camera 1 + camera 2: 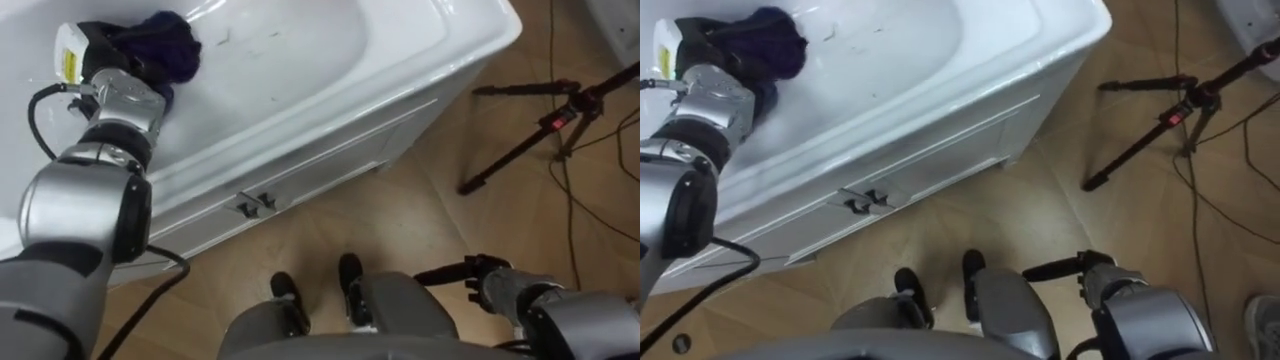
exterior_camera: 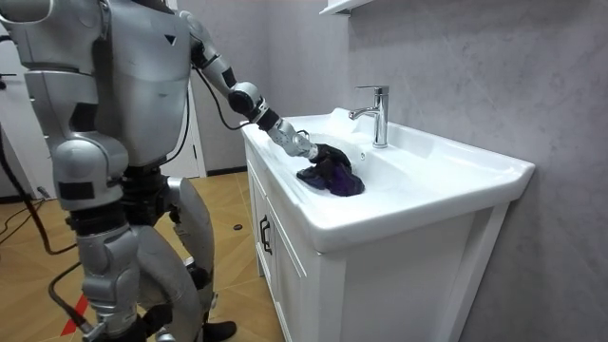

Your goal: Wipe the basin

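A white basin [image 1: 300, 60] is set in a white vanity top, and I stand in front of it. A dark purple cloth [image 1: 172, 45] lies bunched in the bowl near its middle. My left hand [image 1: 108, 42] reaches into the bowl and is curled into the cloth, pressing it on the basin's surface. In the room view the cloth [image 2: 332, 177] rests in the bowl just in front of the tap, with the left hand [image 2: 302, 143] at its edge. My right hand [image 1: 478, 274] hangs low at my right side over the floor, fingers relaxed and holding nothing.
A chrome tap [image 2: 376, 114] stands at the basin's back rim. The white cabinet below has two small dark door handles [image 1: 255, 205]. A black tripod [image 1: 560, 115] with cables stands on the wooden floor to my right.
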Controlling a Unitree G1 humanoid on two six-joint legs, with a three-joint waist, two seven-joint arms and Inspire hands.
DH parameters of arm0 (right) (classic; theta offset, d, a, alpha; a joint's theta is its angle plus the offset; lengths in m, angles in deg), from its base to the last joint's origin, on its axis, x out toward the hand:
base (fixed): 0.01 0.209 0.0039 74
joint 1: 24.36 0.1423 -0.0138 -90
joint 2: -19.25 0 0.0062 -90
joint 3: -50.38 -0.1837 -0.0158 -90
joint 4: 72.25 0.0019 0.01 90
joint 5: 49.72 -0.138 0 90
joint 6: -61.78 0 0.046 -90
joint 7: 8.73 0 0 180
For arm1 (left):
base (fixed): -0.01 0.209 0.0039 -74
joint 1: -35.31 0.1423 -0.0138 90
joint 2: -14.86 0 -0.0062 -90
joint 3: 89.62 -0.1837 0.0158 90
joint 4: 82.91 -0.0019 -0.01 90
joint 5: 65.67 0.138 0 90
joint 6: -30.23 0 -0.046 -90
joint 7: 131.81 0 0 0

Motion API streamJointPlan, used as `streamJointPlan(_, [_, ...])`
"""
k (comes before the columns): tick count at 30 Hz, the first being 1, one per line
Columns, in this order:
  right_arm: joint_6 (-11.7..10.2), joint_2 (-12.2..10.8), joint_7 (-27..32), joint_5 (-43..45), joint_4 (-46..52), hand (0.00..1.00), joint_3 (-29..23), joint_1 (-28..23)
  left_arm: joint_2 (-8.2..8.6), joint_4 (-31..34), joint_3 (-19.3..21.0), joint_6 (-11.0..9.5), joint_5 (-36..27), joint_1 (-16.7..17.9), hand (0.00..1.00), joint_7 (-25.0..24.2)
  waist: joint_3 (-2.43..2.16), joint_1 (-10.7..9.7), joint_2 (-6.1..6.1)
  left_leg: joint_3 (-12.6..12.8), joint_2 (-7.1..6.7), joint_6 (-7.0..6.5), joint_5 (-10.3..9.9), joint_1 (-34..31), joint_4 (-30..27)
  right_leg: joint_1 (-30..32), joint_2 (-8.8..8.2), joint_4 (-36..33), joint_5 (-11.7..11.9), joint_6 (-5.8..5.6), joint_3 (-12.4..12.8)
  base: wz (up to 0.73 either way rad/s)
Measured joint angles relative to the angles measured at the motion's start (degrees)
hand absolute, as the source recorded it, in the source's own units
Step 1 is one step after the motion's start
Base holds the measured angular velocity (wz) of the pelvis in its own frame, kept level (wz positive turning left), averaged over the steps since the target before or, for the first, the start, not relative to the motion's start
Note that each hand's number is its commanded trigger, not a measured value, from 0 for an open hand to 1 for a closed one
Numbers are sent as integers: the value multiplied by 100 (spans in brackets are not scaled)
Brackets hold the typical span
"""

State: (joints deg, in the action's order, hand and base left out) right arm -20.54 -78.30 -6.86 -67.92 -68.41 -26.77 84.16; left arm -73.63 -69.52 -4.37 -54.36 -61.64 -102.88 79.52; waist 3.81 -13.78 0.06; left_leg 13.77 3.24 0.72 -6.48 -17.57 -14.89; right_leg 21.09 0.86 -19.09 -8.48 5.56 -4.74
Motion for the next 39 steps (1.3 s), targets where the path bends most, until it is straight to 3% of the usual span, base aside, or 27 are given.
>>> streamJointPlan(7, [-17,11,43,-12,87,0,58,-43,1,34,-253,98,-10,-112,100,256,-4,-192,10,65,-8,-56,37,-175,-74,228,-56,-175,-12,-16,3,3])
streamJointPlan(12, [-7,30,-65,-190,140,0,224,-65,271,122,-722,68,-419,-206,100,447,-7,-385,5,286,-2,-96,60,-171,-91,216,-99,-171,6,-74,11,1])
streamJointPlan(16, [-9,63,-163,-130,146,0,219,-130,301,253,-735,67,-459,-248,100,443,-9,-507,5,331,12,-102,59,-246,-182,283,-98,-168,21,-102,18,0])
streamJointPlan(20, [-7,109,-171,-122,140,0,214,-201,464,474,-735,-71,-467,-309,100,443,-9,-643,5,339,10,-110,56,-326,-237,321,-88,-181,66,-91,50,-6])
streamJointPlan(24, [-12,116,-169,-126,151,0,235,-222,469,500,-735,-99,-892,-427,100,443,-13,-643,20,341,6,-131,42,-408,-300,444,-78,-280,81,-82,108,-6])
streamJointPlan(39, [-311,117,-206,-154,146,0,398,-231,587,696,-734,-297,-1011,-428,100,326,6,-634,87,323,46,-235,-26,-483,-345,507,-81,-295,164,-110,93,0])
